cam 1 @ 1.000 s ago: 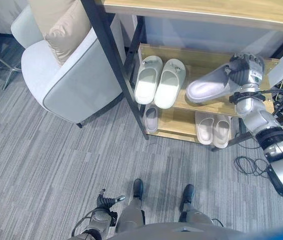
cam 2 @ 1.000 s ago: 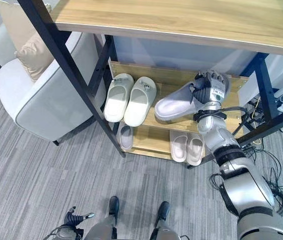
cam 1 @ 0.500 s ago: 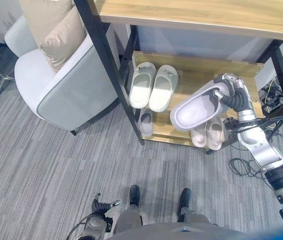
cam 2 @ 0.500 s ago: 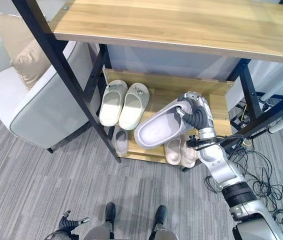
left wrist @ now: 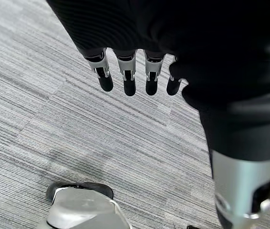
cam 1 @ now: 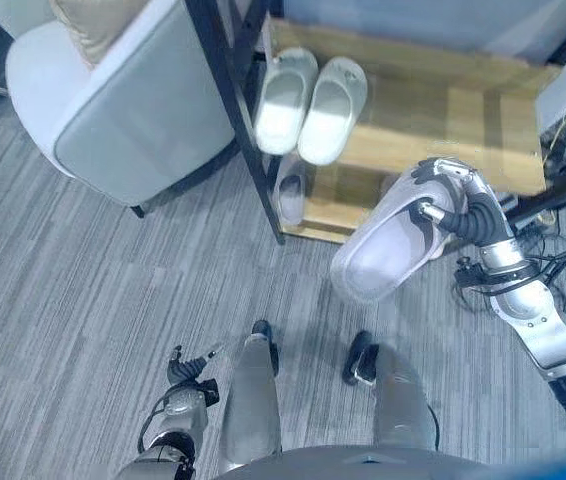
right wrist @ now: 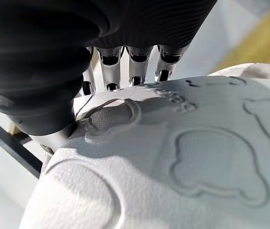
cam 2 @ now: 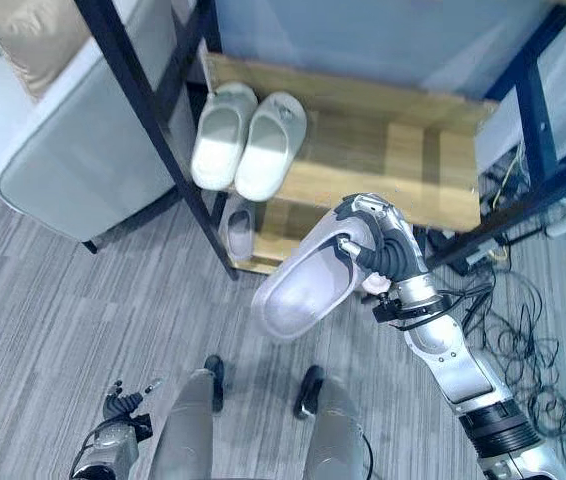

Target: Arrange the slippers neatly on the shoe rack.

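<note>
Slipper hangs over floor before rack, right hand fingers curled round its strap. Left hand idle, fingers straight. Step: carrying; next, likely set it on free shelf beside pair.

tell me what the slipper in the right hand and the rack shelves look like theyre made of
Slipper in the right hand: looks like moulded foam or soft rubber, matte pale grey, one piece with embossed shapes on its strap. Shelves: look like light wood or wood laminate, grain lines visible, on a dark, probably metal frame.
</note>
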Robot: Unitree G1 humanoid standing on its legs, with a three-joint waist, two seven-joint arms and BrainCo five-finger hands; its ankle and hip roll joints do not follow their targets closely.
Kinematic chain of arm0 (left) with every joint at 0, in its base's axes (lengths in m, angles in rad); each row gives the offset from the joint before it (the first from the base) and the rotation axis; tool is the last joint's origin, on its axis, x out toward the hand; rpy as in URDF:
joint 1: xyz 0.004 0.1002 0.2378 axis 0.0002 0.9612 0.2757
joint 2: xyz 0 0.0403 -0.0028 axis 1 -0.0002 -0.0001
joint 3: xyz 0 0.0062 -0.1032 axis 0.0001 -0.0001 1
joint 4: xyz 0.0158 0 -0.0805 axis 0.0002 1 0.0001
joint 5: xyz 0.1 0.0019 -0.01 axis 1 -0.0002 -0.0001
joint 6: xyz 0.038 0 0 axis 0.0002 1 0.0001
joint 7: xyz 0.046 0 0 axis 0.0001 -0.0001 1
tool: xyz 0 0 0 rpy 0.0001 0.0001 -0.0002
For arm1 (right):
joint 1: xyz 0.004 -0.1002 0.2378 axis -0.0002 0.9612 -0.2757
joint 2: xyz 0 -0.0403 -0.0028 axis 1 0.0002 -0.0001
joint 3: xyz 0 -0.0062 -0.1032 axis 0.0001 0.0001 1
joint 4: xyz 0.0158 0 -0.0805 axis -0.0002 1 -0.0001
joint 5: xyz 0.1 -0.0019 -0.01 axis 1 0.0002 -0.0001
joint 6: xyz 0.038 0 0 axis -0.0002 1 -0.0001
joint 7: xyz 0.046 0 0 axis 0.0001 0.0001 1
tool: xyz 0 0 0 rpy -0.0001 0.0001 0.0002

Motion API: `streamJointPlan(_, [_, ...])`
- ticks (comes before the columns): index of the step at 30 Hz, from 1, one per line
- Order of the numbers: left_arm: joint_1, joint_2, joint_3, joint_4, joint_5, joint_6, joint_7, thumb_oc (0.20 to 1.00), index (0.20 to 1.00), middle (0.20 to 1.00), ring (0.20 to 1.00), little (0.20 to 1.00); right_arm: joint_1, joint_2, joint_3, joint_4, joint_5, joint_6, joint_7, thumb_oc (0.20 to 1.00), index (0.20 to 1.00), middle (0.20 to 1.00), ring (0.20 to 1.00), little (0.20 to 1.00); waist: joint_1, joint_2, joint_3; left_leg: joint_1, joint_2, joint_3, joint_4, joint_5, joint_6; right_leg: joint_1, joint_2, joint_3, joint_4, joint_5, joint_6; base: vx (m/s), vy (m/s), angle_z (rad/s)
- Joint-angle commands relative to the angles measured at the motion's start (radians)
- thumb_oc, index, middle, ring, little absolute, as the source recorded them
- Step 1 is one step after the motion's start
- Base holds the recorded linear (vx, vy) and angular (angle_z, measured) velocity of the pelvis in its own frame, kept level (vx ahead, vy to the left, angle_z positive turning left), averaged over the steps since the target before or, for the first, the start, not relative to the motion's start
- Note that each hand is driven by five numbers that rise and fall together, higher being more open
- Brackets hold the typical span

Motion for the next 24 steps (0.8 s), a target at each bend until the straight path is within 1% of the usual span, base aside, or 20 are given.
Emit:
streamJointPlan(1, [0.038, 0.015, -0.037, -0.006, -0.061, -0.056, 0.010, 1.000, 1.000, 1.000, 1.000, 1.000, -0.012, -0.040, -0.070, -0.137, 0.132, -0.055, 0.036, 0.200, 0.200, 0.200, 0.200, 0.200, -0.002, -0.003, -0.053, -0.015, 0.063, -0.006, 0.062, -0.089, 0.001, -0.031, -0.077, 0.038, 0.113, -0.082, 0.072, -0.14, 0.026, -0.14])
streamJointPlan(2, [0.038, 0.013, -0.035, -0.016, -0.072, -0.059, 0.011, 1.000, 1.000, 1.000, 1.000, 1.000, -0.011, -0.044, -0.073, -0.154, 0.137, -0.053, 0.041, 0.200, 0.200, 0.200, 0.200, 0.200, -0.005, -0.003, -0.049, -0.045, 0.064, -0.010, 0.094, -0.101, 0.005, -0.065, -0.081, 0.048, 0.149, -0.093, 0.069, -0.04, 0.000, -0.24])
streamJointPlan(3, [0.038, 0.012, -0.035, -0.028, -0.091, -0.065, 0.012, 1.000, 1.000, 1.000, 1.000, 1.000, -0.009, -0.051, -0.068, -0.176, 0.148, -0.050, 0.055, 0.200, 0.200, 0.200, 0.200, 0.200, -0.005, -0.004, -0.041, -0.071, 0.072, -0.015, 0.152, -0.150, 0.003, -0.098, -0.082, 0.067, 0.205, -0.145, 0.072, 0.00, -0.008, -0.21])
streamJointPlan(4, [0.037, 0.014, -0.036, -0.044, -0.098, -0.068, 0.017, 1.000, 1.000, 1.000, 1.000, 1.000, -0.008, -0.057, -0.070, -0.186, 0.150, -0.048, 0.056, 0.200, 0.200, 0.200, 0.200, 0.200, -0.005, -0.005, -0.036, -0.099, 0.072, -0.018, 0.193, -0.161, 0.004, -0.124, -0.090, 0.074, 0.234, -0.154, 0.067, -0.03, -0.014, -0.19])
streamJointPlan(5, [0.033, 0.018, -0.042, -0.082, -0.123, -0.081, 0.025, 1.000, 1.000, 1.000, 1.000, 1.000, -0.016, -0.072, -0.061, -0.224, 0.144, -0.036, 0.061, 0.200, 0.200, 0.200, 0.200, 0.200, -0.007, -0.004, -0.015, -0.178, 0.071, -0.025, 0.273, -0.191, 0.004, -0.195, -0.105, 0.093, 0.303, -0.186, 0.056, -0.10, -0.003, -0.01])
streamJointPlan(6, [0.033, 0.018, -0.044, -0.099, -0.132, -0.084, 0.030, 1.000, 1.000, 1.000, 1.000, 1.000, -0.016, -0.078, -0.059, -0.246, 0.143, -0.030, 0.064, 0.200, 0.200, 0.200, 0.200, 0.200, -0.008, -0.004, -0.007, -0.218, 0.067, -0.029, 0.316, -0.206, 0.005, -0.236, -0.111, 0.104, 0.342, -0.201, 0.051, -0.15, 0.004, 0.03])
streamJointPlan(8, [0.013, 0.031, -0.076, -0.169, -0.144, -0.105, 0.069, 1.000, 1.000, 1.000, 1.000, 1.000, -0.059, -0.095, -0.014, -0.273, 0.120, 0.000, 0.062, 0.200, 0.200, 0.200, 0.200, 0.200, -0.012, -0.002, 0.011, -0.403, 0.055, -0.052, 0.484, -0.258, 0.009, -0.419, -0.135, 0.160, 0.500, -0.245, 0.037, -0.13, 0.027, 0.10])
streamJointPlan(9, [0.007, 0.033, -0.086, -0.182, -0.144, -0.110, 0.083, 1.000, 1.000, 1.000, 1.000, 1.000, -0.071, -0.096, -0.003, -0.272, 0.109, 0.007, 0.057, 0.200, 0.200, 0.200, 0.200, 0.200, -0.012, 0.000, 0.018, -0.436, 0.055, -0.059, 0.513, -0.267, 0.011, -0.454, -0.140, 0.171, 0.534, -0.255, 0.035, -0.10, 0.046, 0.12])
streamJointPlan(10, [-0.006, 0.038, -0.100, -0.222, -0.157, -0.120, 0.100, 1.000, 1.000, 1.000, 1.000, 1.000, -0.111, -0.096, 0.032, -0.252, 0.097, 0.027, 0.054, 0.200, 0.200, 0.200, 0.200, 0.200, -0.012, 0.003, 0.022, -0.518, 0.057, -0.071, 0.590, -0.290, 0.017, -0.538, -0.144, 0.194, 0.609, -0.277, 0.031, -0.06, 0.048, 0.01])
streamJointPlan(11, [-0.008, 0.043, -0.104, -0.236, -0.163, -0.125, 0.106, 1.000, 1.000, 1.000, 1.000, 1.000, -0.127, -0.099, 0.046, -0.245, 0.091, 0.032, 0.056, 0.200, 0.200, 0.200, 0.200, 0.200, -0.013, 0.004, 0.019, -0.561, 0.048, -0.079, 0.630, -0.302, 0.020, -0.583, -0.146, 0.204, 0.651, -0.286, 0.029, -0.04, 0.058, -0.06])
streamJointPlan(12, [-0.016, 0.055, -0.131, -0.283, -0.172, -0.135, 0.115, 1.000, 1.000, 1.000, 1.000, 1.000, -0.188, -0.117, 0.075, -0.211, 0.045, 0.053, 0.044, 0.200, 0.200, 0.200, 0.200, 0.200, -0.008, 0.009, 0.018, -0.659, 0.035, -0.100, 0.728, -0.330, 0.026, -0.683, -0.157, 0.227, 0.748, -0.313, 0.026, 0.01, 0.038, -0.06])
streamJointPlan(13, [-0.016, 0.055, -0.130, -0.283, -0.172, -0.135, 0.115, 1.000, 1.000, 1.000, 1.000, 1.000, -0.190, -0.117, 0.077, -0.210, 0.045, 0.052, 0.043, 0.200, 0.200, 0.200, 0.200, 0.200, -0.009, 0.008, 0.014, -0.666, 0.034, -0.100, 0.733, -0.332, 0.026, -0.691, -0.158, 0.229, 0.753, -0.315, 0.026, 0.03, 0.045, 0.02])
streamJointPlan(14, [-0.022, 0.063, -0.154, -0.309, -0.175, -0.139, 0.121, 1.000, 1.000, 1.000, 1.000, 1.000, -0.258, -0.130, 0.103, -0.152, 0.017, 0.069, 0.032, 0.200, 0.200, 0.200, 0.200, 0.200, -0.005, 0.013, 0.013, -0.734, 0.023, -0.112, 0.814, -0.352, 0.030, -0.762, -0.163, 0.253, 0.830, -0.332, 0.028, 0.04, 0.038, 0.11])
streamJointPlan(16, [-0.027, 0.075, -0.187, -0.342, -0.196, -0.152, 0.129, 1.000, 1.000, 1.000, 1.000, 1.000, -0.392, -0.148, 0.146, -0.037, 0.001, 0.098, 0.006, 0.200, 0.200, 0.200, 0.200, 0.200, 0.010, 0.017, 0.015, -0.816, 0.009, -0.127, 0.923, -0.380, 0.035, -0.849, -0.173, 0.285, 0.937, -0.358, 0.026, 0.08, 0.052, 0.05])
streamJointPlan(18, [-0.030, 0.077, -0.205, -0.358, -0.218, -0.165, 0.131, 1.000, 1.000, 1.000, 1.000, 1.000, -0.495, -0.157, 0.186, 0.072, -0.008, 0.106, -0.012, 0.200, 0.200, 0.200, 0.200, 0.200, 0.017, 0.020, 0.018, -0.873, 0.004, -0.139, 1.010, -0.403, 0.035, -0.915, -0.181, 0.315, 1.023, -0.381, 0.028, 0.10, 0.047, 0.01])
streamJointPlan(19, [-0.036, 0.083, -0.216, -0.362, -0.241, -0.178, 0.130, 1.000, 1.000, 1.000, 1.000, 1.000, -0.595, -0.171, 0.225, 0.171, -0.006, 0.111, -0.033, 0.200, 0.200, 0.200, 0.200, 0.200, 0.026, 0.024, 0.027, -0.917, -0.003, -0.145, 1.082, -0.419, 0.038, -0.963, -0.181, 0.343, 1.094, -0.400, 0.026, 0.10, 0.055, 0.05])
streamJointPlan(20, [-0.039, 0.089, -0.224, -0.366, -0.253, -0.185, 0.137, 1.000, 1.000, 1.000, 1.000, 1.000, -0.650, -0.177, 0.241, 0.210, 0.000, 0.114, -0.048, 0.200, 0.200, 0.200, 0.200, 0.200, 0.031, 0.025, 0.033, -0.936, -0.005, -0.150, 1.120, -0.431, 0.038, -0.984, -0.186, 0.353, 1.131, -0.410, 0.024, 0.12, 0.072, 0.02])
streamJointPlan(22, [-0.042, 0.108, -0.235, -0.381, -0.276, -0.202, 0.132, 1.000, 1.000, 1.000, 1.000, 1.000, -0.784, -0.198, 0.287, 0.316, 0.029, 0.116, -0.060, 0.200, 0.200, 0.200, 0.200, 0.200, 0.046, 0.041, 0.061, -0.974, -0.011, -0.175, 1.206, -0.453, 0.036, -1.001, -0.191, 0.377, 1.205, -0.443, 0.021, 0.11, 0.052, 0.09])
streamJointPlan(23, [-0.046, 0.128, -0.240, -0.387, -0.281, -0.214, 0.133, 1.000, 1.000, 1.000, 1.000, 1.000, -0.889, -0.215, 0.334, 0.384, 0.057, 0.118, -0.056, 0.200, 0.200, 0.200, 0.200, 0.200, 0.054, 0.048, 0.091, -0.982, -0.018, -0.193, 1.257, -0.469, 0.034, -1.002, -0.195, 0.398, 1.258, -0.464, 0.021, 0.07, 0.031, 0.12])
streamJointPlan(24, [-0.045, 0.135, -0.243, -0.390, -0.287, -0.218, 0.128, 1.000, 1.000, 1.000, 1.000, 1.000, -0.933, -0.220, 0.352, 0.420, 0.075, 0.119, -0.049, 0.200, 0.200, 0.200, 0.200, 0.200, 0.059, 0.052, 0.108, -0.982, -0.019, -0.198, 1.278, -0.475, 0.034, -1.002, -0.196, 0.410, 1.281, -0.472, 0.018, 0.06, 0.029, 0.10])
